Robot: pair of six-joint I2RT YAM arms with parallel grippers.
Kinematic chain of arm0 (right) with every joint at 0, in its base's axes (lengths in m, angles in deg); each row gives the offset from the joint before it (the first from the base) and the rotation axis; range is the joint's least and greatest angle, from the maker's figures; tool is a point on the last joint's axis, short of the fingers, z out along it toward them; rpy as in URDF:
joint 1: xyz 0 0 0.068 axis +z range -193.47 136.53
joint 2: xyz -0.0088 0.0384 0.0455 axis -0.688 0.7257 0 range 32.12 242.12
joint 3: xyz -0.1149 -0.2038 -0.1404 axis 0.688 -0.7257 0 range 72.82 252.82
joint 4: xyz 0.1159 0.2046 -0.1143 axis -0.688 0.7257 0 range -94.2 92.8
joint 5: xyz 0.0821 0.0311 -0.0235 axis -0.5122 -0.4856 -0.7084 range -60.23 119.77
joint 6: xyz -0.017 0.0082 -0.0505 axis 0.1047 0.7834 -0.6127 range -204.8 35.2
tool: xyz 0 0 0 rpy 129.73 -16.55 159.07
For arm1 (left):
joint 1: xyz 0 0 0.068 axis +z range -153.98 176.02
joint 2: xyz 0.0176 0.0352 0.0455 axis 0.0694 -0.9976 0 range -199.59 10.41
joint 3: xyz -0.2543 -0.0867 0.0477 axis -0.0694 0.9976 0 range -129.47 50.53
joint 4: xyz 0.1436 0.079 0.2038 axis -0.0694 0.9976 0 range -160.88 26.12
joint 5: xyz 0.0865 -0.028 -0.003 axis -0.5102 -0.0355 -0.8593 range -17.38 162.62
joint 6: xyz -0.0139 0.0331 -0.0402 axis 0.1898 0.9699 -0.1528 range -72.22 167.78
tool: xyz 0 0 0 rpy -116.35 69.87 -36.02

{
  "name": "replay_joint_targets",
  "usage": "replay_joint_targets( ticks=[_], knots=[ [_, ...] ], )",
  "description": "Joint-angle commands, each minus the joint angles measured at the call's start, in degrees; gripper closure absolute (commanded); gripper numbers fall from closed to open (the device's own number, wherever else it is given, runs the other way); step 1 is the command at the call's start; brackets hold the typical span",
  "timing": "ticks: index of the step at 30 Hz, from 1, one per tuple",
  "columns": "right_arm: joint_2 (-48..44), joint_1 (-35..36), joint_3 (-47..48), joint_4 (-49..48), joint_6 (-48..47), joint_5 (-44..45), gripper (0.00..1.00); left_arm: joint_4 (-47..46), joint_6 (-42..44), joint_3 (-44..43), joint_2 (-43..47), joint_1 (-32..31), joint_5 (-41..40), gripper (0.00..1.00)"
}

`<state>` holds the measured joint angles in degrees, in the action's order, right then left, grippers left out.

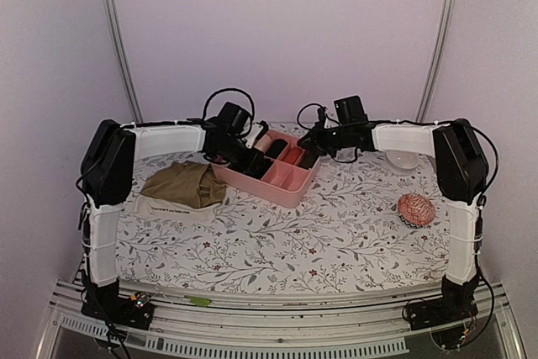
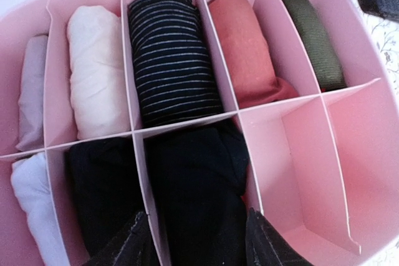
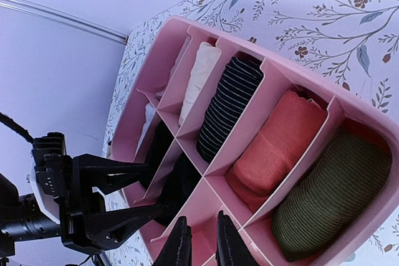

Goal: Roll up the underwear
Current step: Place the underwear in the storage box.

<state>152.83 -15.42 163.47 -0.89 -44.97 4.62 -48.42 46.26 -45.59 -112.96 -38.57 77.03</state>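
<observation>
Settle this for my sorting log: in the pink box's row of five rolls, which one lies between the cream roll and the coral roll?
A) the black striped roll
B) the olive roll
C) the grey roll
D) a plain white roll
A: in the left wrist view the black striped roll fills the compartment flanked by the cream roll and the coral roll in the pink box.

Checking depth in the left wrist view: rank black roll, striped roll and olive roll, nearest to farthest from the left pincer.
1. Black roll, directly under the left pincer.
2. Striped roll, back row, middle.
3. Olive roll, back row, far right.
</observation>
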Motion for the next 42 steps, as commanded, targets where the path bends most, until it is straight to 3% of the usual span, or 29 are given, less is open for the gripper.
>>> replay_joint_targets(
  ticks=[1, 6, 15, 25, 28, 34, 38, 41, 42],
  knots=[
    [-3.1, -0.3, -1.2, -1.1, -0.3, 0.9, 0.83, 3.2, 3.0, -0.2, 3.4, 1.4, 1.6, 0.51],
    [-3.6, -0.3, -2.3, -1.8, -0.1, 0.6, 0.83, 3.5, 4.8, -0.3, 1.9, 1.7, 2.6, 0.54],
    [-4.0, -0.3, -3.8, -2.7, 0.4, 0.2, 0.83, 1.1, 6.0, -6.8, -5.2, 2.0, 5.7, 0.77],
    [-5.8, -0.3, -5.3, -2.6, -0.5, 1.0, 0.82, 4.6, 10.9, -22.0, -18.4, 2.1, 7.0, 0.81],
    [-7.6, -0.3, -6.0, -2.6, -1.6, 1.7, 0.71, 5.3, 11.7, -26.7, -18.8, 2.5, 8.0, 0.74],
    [-12.0, -0.6, -6.5, -1.8, -5.5, 4.1, 0.43, 5.5, 13.4, -28.2, -12.7, 2.7, 8.5, 0.44],
    [-15.3, -1.5, -7.2, -1.2, -8.5, 4.5, 0.16, 5.7, 13.9, -24.5, -5.8, 3.8, 8.7, 0.23],
    [-18.9, -2.5, -10.1, -3.0, -9.2, 3.5, 0.01, 5.8, 15.2, -17.5, 1.2, 6.7, 12.2, 0.16],
    [-20.1, -2.7, -11.3, -3.8, -9.0, 3.4, 0.01, 5.7, 15.9, -14.3, 3.9, 8.0, 14.3, 0.15]
  ],
)
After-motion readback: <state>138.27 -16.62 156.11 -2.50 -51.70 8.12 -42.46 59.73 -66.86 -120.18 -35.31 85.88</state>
